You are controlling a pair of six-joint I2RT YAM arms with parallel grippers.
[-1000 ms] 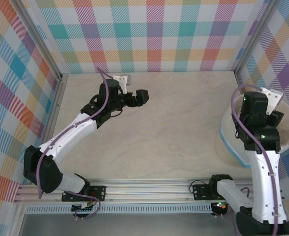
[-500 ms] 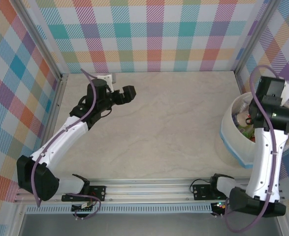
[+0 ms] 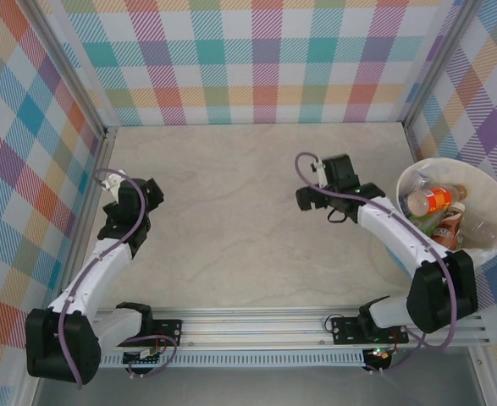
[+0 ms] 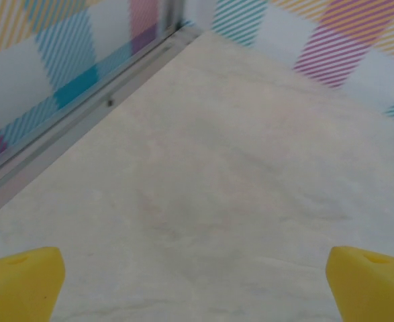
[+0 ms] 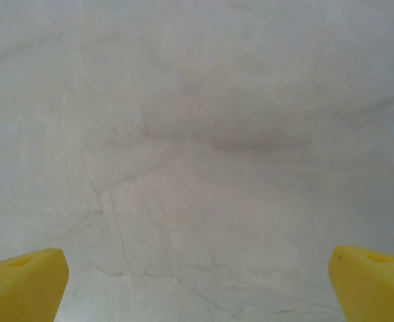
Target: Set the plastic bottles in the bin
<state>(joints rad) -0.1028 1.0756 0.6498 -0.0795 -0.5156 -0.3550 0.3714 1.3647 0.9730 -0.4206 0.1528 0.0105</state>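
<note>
Bottles [image 3: 434, 201] lay heaped inside the bin [image 3: 495, 199] at the table's right edge, while the left gripper [image 4: 195, 278] and right gripper [image 5: 197, 282] stood spread wide and empty; bottles judged light, thin-walled, slippery, best pinched mid-body.

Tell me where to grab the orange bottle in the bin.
Probably across its labelled middle, coming straight down from above. The orange bottle lies on its side on top of the other bottles, and the wall of the bin blocks any sideways approach. Close across its narrow width.
</note>
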